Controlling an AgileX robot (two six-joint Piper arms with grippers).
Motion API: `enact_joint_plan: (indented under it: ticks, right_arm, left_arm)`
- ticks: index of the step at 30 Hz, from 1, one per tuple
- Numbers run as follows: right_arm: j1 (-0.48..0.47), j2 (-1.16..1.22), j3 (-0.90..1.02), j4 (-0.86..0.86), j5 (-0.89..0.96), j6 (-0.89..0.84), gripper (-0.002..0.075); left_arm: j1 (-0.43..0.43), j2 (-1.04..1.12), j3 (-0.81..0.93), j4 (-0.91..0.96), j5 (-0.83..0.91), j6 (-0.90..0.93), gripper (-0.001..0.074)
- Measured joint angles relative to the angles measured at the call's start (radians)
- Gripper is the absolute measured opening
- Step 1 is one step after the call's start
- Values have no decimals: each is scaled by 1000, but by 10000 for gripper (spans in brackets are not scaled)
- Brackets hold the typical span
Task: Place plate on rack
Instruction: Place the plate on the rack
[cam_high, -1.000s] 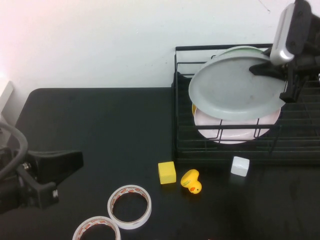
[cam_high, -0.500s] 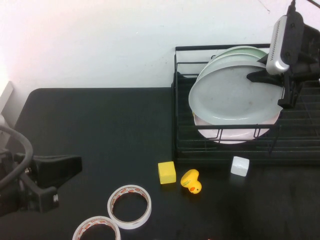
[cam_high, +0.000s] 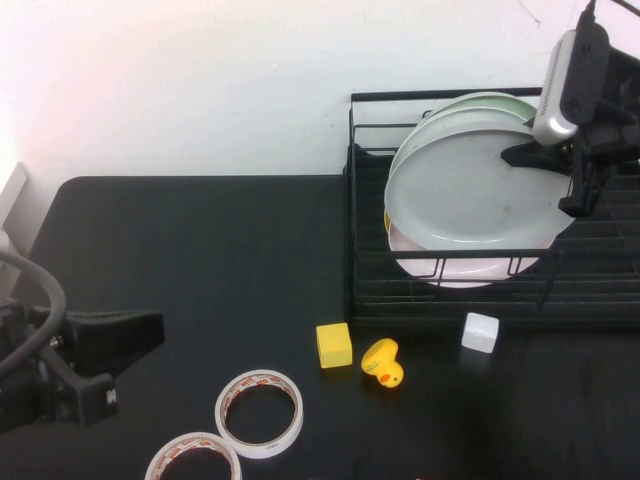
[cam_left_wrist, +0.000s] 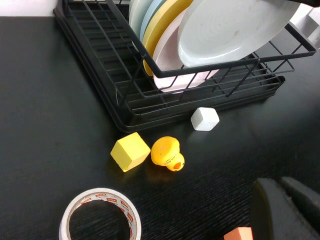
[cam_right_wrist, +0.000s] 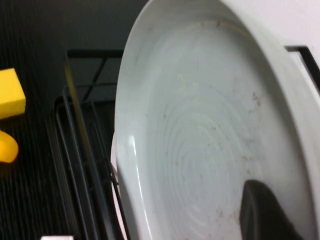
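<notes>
High view: right gripper (cam_high: 572, 178) jaws clamp the plate (cam_high: 470, 195) over the rack (cam_high: 450, 285); left gripper (cam_high: 110, 335) jaws unclear

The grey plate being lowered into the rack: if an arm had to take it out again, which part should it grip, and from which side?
Probably the upper right rim. The grey plate is held tilted over the rack, its lower edge still at the front rail's height and the pink plate close behind. The right gripper sits at that rim; the left gripper is high over the table's left.
</notes>
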Motion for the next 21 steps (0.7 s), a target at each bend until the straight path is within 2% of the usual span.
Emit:
enact_joint_plan:
  ticks: [7,9,14,17,21]
  right_arm:
    - [0,0,-4,-21,-8,71,134]
    - [0,0,-4,-29,-18,82,173]
    - [0,0,-4,-59,-94,108,368]
    - [0,0,-4,-60,-109,116,413]
    - [0,-15,3,-60,-109,131,428]
  left_arm:
    - [0,0,0,2,0,0,0]
    - [0,0,0,2,0,0,0]
    - [0,0,0,4,4,0,0]
    - [0,0,0,4,18,0,0]
    - [0,0,0,4,26,0,0]
